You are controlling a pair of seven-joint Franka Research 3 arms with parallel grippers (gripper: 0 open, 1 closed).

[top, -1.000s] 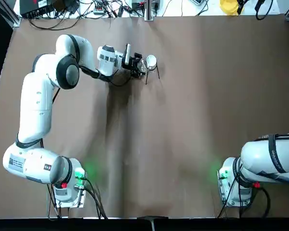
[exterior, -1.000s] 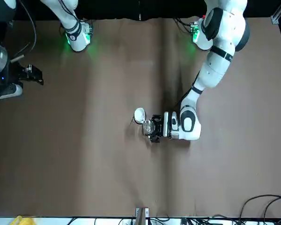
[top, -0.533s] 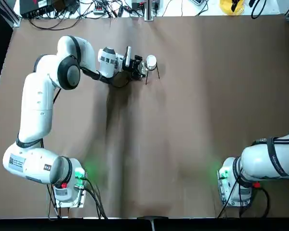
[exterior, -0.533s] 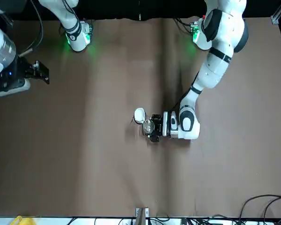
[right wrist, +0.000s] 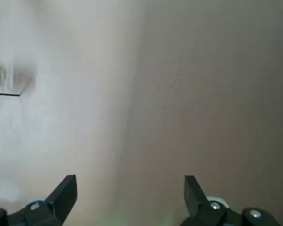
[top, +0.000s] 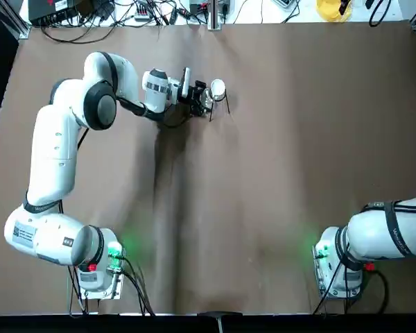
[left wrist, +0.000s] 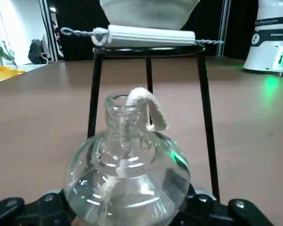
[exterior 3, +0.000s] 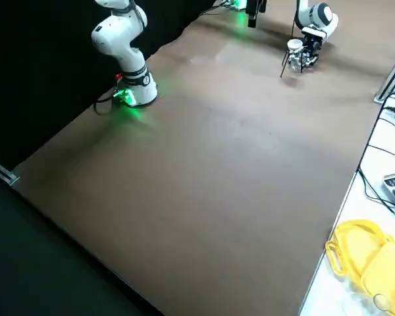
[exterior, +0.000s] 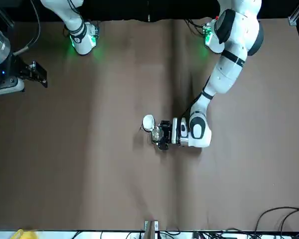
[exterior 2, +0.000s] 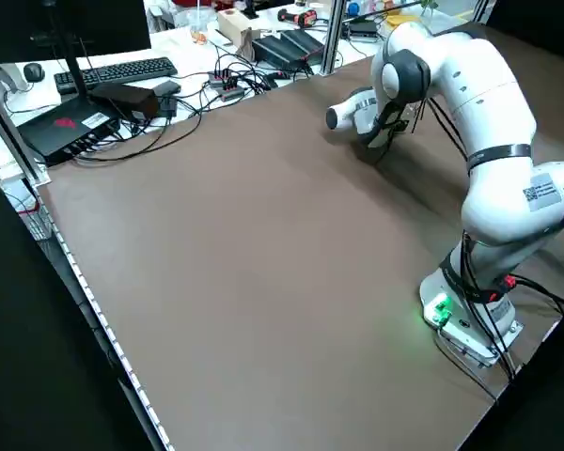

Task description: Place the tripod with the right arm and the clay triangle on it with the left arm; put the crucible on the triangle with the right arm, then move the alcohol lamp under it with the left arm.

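Tripod (left wrist: 206, 117), triangle (left wrist: 151, 36) & crucible (left wrist: 148, 12) stacked; lamp (left wrist: 127, 179) clamped in L gripper (left wrist: 127, 207) beside legs, still to be set under. R gripper (right wrist: 131, 188) parked off to robot's R, fingers apart.

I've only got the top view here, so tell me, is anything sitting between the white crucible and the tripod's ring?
Observer: Yes, the clay triangle.

Operator: The alcohol lamp is at the left gripper, beside the tripod. Any wick?

Observer: A pale wick comes out of its neck and droops over.

Operator: My view cuts off the right gripper. Holding anything?

Observer: No, its jaws are apart with nothing between them, off at the robot's right.
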